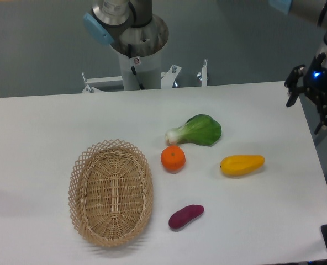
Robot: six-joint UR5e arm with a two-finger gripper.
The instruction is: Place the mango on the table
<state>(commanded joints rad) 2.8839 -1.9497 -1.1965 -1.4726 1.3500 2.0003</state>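
Mango (242,164), yellow-orange with a tapered end pointing toward 3 o'clock, lies flat on the white table (36,121), right of centre, touching nothing.

Going left to right: an oval wicker basket (111,192) sits at about 8 o'clock from the table's middle and holds nothing. Right of it, a purple sweet potato (186,216) lies at 6 o'clock of a round orange (173,158). A leafy green vegetable (197,131) rests at 1 o'clock of the orange, just beside it. The mango comes next, well apart from the basket.

At the far right edge, near 2 o'clock, the black gripper (318,102) hangs past the table corner. It carries nothing; its fingers seem spread, though the dark shape makes this hard to judge.

Judged from this, the mango already rests where the task wants it. The risk now would be an arm sweep across the table, which could nudge the smooth fruit and roll it toward the nearby right edge.
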